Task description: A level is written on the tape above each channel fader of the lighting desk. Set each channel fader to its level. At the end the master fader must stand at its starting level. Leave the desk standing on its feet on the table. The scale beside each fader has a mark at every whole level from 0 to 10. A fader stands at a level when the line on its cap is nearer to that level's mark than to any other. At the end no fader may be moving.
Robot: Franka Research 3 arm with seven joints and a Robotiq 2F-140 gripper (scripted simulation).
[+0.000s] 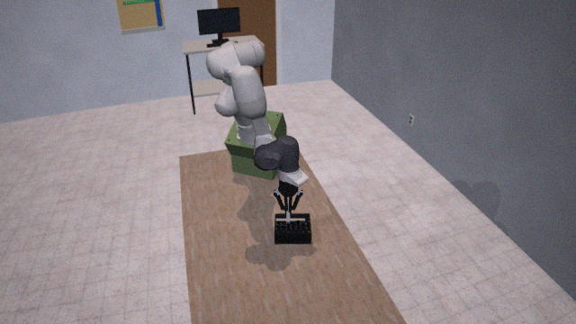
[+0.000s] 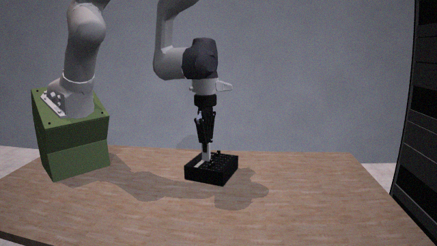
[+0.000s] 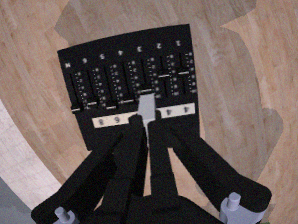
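Black lighting desk (image 2: 211, 168) upright on wooden table (image 2: 307, 205)

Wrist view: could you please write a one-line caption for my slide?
Closed gripper points its fingertips down at the tape strip edge of the black lighting desk on the wooden table.

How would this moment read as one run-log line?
gripper: shut, empty | fingertips at tape-strip end of lighting desk | desk upright on table | fader levels varied

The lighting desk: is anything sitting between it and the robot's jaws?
Nothing visible does. The gripper, jaws shut and holding nothing, is already down at the lighting desk, its tip over the tape strip by the faders.
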